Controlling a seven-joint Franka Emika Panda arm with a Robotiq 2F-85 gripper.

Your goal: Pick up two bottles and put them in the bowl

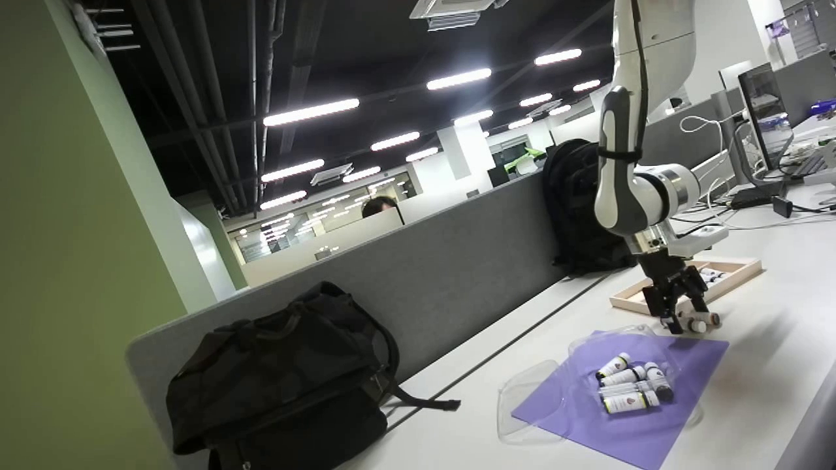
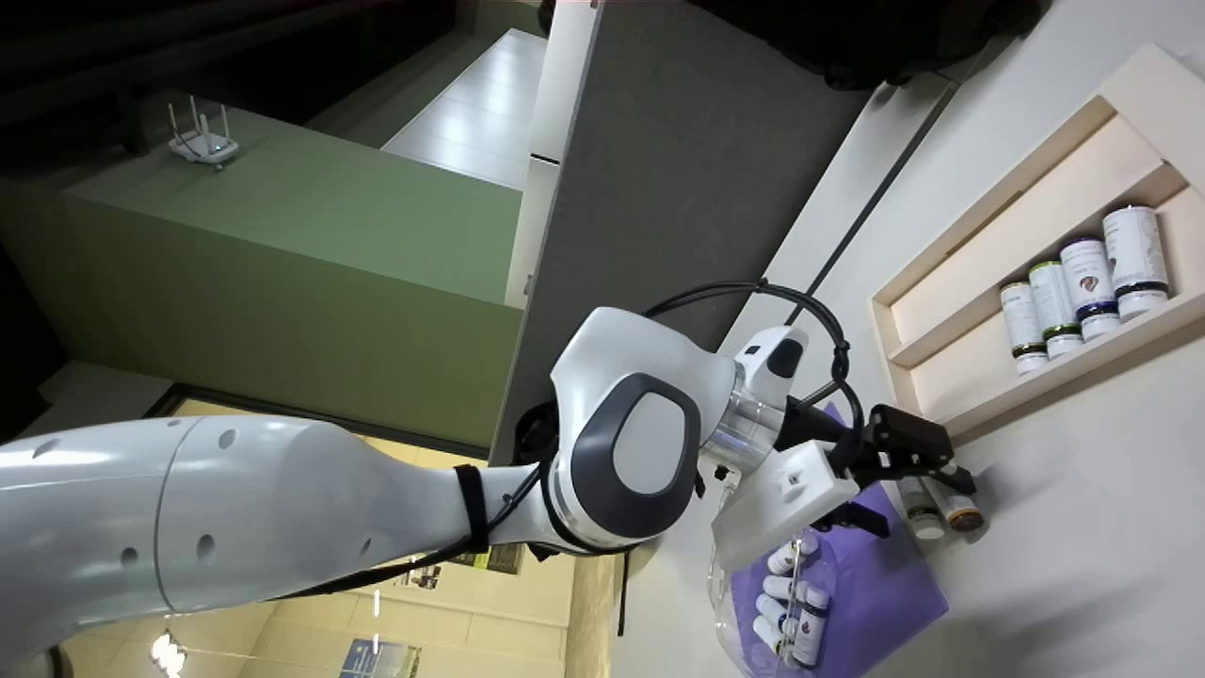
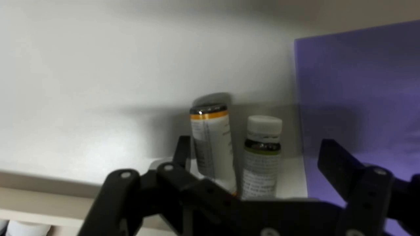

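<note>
White orange-banded bottle (image 3: 213, 146), green-banded bottle (image 3: 262, 164) | hand (image 3: 256, 150) spread, both between fingers | better to centre firstly, then close slowly

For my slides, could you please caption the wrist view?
Two white-labelled cylindrical bottles lie between open black jaws, beside a flat purple sheet.

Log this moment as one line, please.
pincer: open, flanking two bottles | bottles: ungripped, lying on table beside sheet | bowl: holds other bottles | stage: likely pre-grasp
</note>
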